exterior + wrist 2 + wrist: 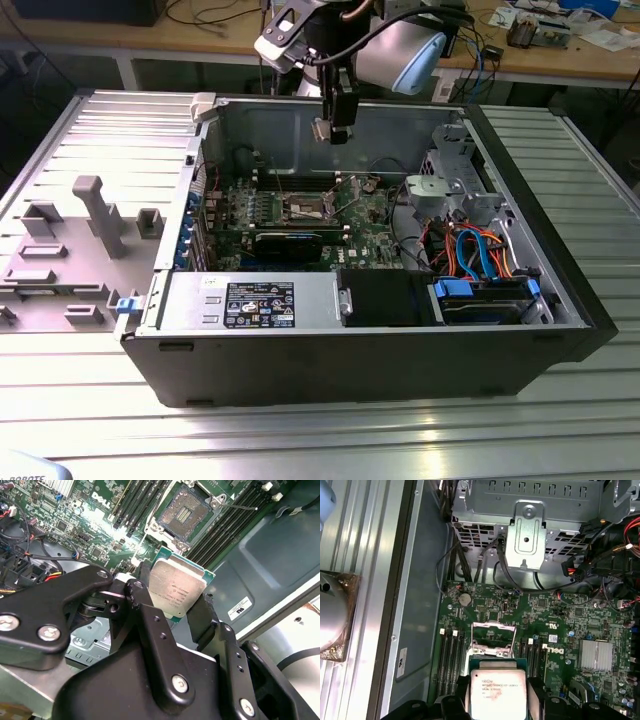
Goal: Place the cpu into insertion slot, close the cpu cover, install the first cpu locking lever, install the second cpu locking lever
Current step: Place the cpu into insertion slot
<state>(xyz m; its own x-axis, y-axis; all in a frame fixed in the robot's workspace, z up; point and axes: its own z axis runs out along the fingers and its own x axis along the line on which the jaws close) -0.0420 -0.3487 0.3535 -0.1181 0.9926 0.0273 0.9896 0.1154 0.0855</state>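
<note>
Where fingers (150, 617) clamp, the cpu (176, 591) sits between them.

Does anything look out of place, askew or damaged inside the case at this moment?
Nothing stands out. The gripper grips the cpu by opposite edges above the motherboard. The insertion slot is open and empty, with the cpu cover raised. No loose or damaged parts show.

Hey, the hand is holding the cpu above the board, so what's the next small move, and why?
Probably ease the hand down toward the open socket until the cpu is squarely over it. The cpu is gripped in the hand and hangs clear of the board, the socket's contacts are bare, and the cpu cover stands open.
</note>
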